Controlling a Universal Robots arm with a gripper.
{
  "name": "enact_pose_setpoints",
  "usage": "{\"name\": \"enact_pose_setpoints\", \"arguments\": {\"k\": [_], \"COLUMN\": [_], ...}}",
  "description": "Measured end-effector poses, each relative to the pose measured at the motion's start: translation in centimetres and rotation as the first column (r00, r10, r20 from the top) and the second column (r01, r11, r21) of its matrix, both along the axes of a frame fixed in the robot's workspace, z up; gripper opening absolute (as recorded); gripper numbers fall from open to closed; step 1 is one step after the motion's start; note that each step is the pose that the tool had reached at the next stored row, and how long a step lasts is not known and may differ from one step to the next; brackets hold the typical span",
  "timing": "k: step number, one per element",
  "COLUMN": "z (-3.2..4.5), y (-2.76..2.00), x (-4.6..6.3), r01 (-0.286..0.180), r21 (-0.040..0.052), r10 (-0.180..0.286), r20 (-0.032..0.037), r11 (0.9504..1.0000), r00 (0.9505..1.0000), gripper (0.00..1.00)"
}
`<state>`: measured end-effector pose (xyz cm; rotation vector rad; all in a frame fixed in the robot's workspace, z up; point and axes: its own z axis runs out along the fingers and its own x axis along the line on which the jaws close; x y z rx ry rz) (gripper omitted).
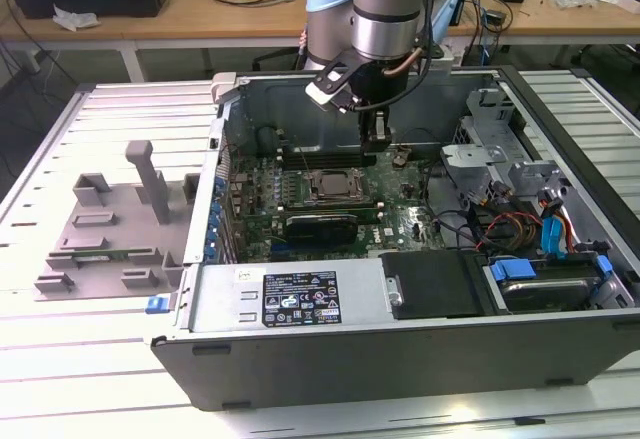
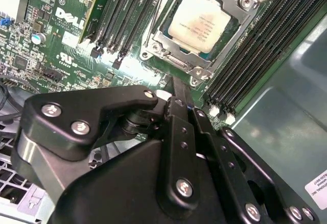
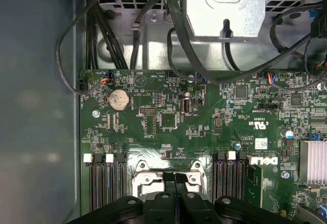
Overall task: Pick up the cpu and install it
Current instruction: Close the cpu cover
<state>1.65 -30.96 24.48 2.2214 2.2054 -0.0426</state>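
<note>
The cpu [image 2: 201,22], a flat square chip with a pale silvery top, lies inside the metal-rimmed socket frame [image 2: 168,45] on the green motherboard. In the exterior view the cpu [image 1: 331,183] sits mid-board inside the open computer case [image 1: 300,359]. My gripper [image 1: 376,142] hangs just above the board, beside the socket toward the case's back wall. Both wrist views show its black fingers [image 2: 176,99] pressed together, shut, with nothing between them; the gripper [image 3: 175,177] stands at the socket's edge, apart from the chip.
Black memory slots [image 2: 245,55] flank the socket. A drive cage [image 1: 490,149] and bundled cables [image 1: 510,224] fill the case at the exterior view's right. Grey plastic fixture blocks [image 1: 110,224] stand on the slatted table at the left, outside the case.
</note>
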Motion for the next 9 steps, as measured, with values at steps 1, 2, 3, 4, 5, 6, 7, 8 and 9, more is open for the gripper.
{"name": "enact_pose_setpoints", "arguments": {"k": [1, 2, 3, 4, 5, 6, 7, 8, 9], "z": [-0.02, -0.05, -0.08, -0.14, -0.24, -0.32, -0.39, -0.49, -0.67], "y": [0.00, 0.00, 0.00, 0.00, 0.00, -0.02, -0.04, -0.10, -0.24], "x": [-0.2, -0.5, -0.6, -0.8, -1.1, -1.2, -1.3, -1.5, -1.8], "r01": [0.000, 0.000, 0.000, 0.000, 0.000, 0.000, 0.000, 0.000, 0.000], "r21": [0.0000, -0.0001, 0.0000, 0.0000, 0.0000, -0.0001, -0.0001, -0.0002, -0.0003], "r10": [0.000, 0.000, 0.000, 0.000, 0.000, 0.000, 0.000, 0.000, 0.000], "r20": [0.0000, 0.0000, -0.0001, -0.0001, 0.0000, 0.0000, 0.0000, -0.0001, -0.0002], "r11": [1.0000, 1.0000, 1.0000, 1.0000, 1.0000, 1.0000, 1.0000, 1.0000, 1.0000], "r00": [1.0000, 1.0000, 1.0000, 1.0000, 1.0000, 1.0000, 1.0000, 1.0000, 1.0000], "gripper": [0.11, 0.11, 0.11, 0.11, 0.11, 0.11, 0.11, 0.11, 0.11]}}
